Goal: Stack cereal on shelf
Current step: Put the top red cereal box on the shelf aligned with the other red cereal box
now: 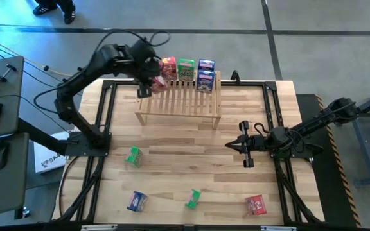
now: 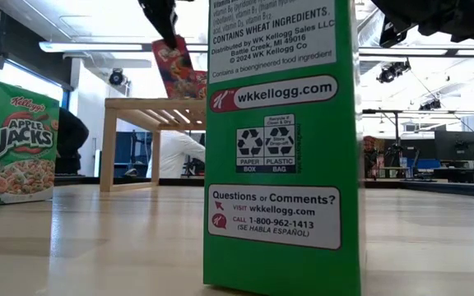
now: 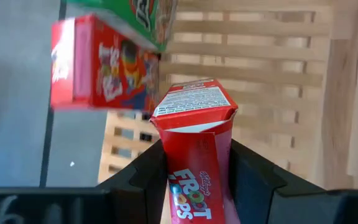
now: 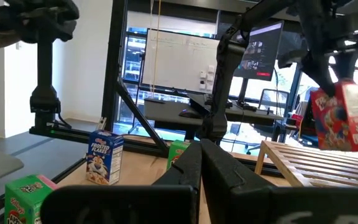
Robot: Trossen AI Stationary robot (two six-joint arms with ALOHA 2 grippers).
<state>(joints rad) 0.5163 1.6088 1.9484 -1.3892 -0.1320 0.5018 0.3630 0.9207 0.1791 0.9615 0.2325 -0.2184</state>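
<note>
The big wooden table [image 1: 191, 160] fills the middle of the high view. At its 12 o'clock edge stands the shelf [image 1: 180, 99], a light wood rack with bars on top. The left arm reaches over the shelf's 10 o'clock corner. The left gripper [image 3: 194, 168] has its fingers partly closed around a red cereal box [image 3: 194, 149], one finger on each side, and holds it up above the shelf bars. Along the back of the shelf stand another red box [image 1: 168, 68], a green box [image 1: 185, 69] and blue boxes [image 1: 205, 75], side by side. The right gripper [image 1: 231, 146] holds still at about 3 o'clock, well above the table, with its fingers shut tight and nothing in them. Four small boxes wait on the table: a green one [image 1: 133, 156] at 9 o'clock, a blue one [image 1: 137, 201] at 7 o'clock, a green one [image 1: 193, 199] standing at 6 o'clock, and a red one [image 1: 256, 205] at 5 o'clock.
</note>
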